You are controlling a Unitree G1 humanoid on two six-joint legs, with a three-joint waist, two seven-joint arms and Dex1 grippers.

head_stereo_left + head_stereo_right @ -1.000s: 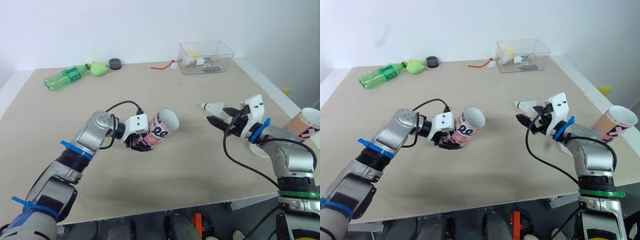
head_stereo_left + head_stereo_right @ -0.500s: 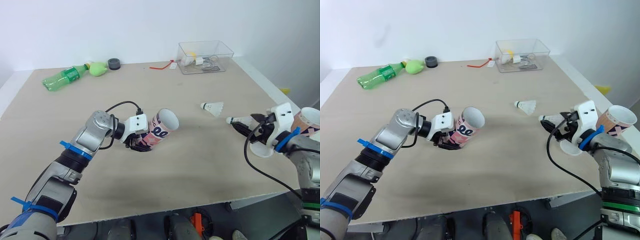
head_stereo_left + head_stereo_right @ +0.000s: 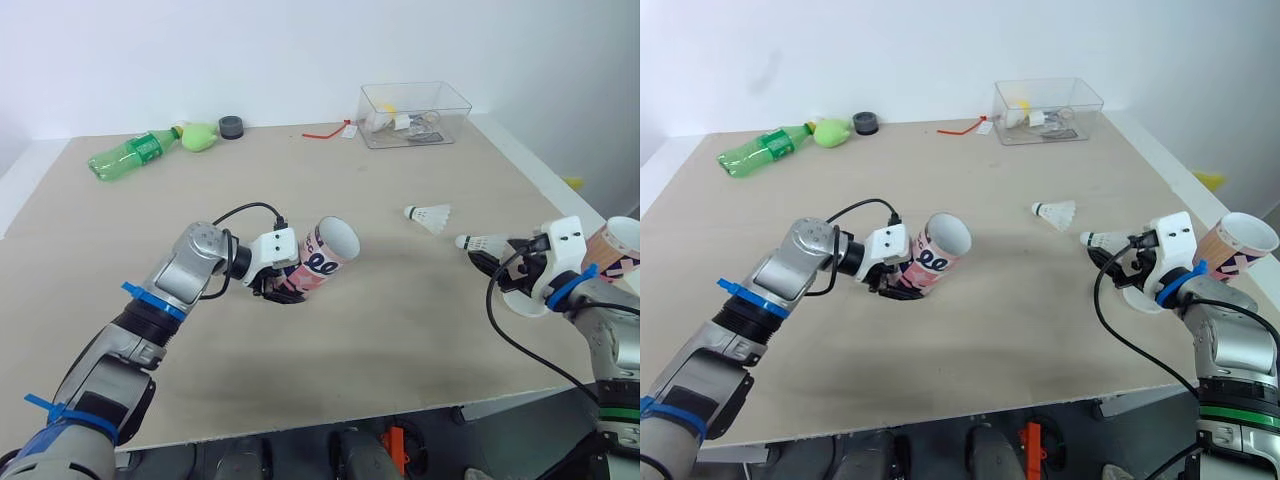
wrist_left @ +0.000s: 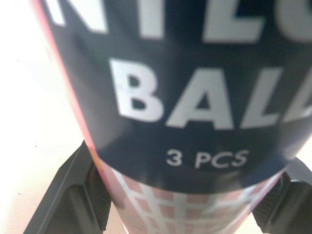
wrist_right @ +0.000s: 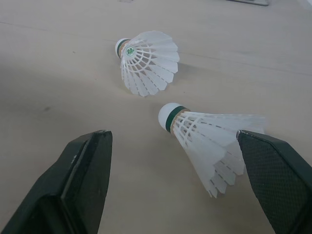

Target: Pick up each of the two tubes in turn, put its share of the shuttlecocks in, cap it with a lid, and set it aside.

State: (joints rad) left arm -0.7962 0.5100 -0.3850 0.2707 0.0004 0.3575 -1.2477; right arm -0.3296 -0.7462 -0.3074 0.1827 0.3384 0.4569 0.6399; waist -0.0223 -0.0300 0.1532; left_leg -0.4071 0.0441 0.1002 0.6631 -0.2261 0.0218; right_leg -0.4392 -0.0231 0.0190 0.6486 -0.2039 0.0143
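Now the right gripper [image 5: 173, 138], jaws wide apart, is hovering at the green-banded shuttlecock [image 5: 210, 142] well right of the pink tube [image 3: 325, 261] the left gripper [image 3: 278, 289] is clamping; it's looking feather-light and crushable, so it's probably wanting a gentle pinch near the cork [image 5: 167, 116].

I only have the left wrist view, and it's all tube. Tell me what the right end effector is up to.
Observer: The right end effector is open, low over the table, with a green-banded shuttlecock lying between its fingers, not gripped.
Operator: Give me the other shuttlecock.
Observer: The second shuttlecock lies on the table just beyond the first, apart from it.
Operator: Now the other tube.
Observer: The second tube sits tilted at the far right, past the right end effector, its mouth open.
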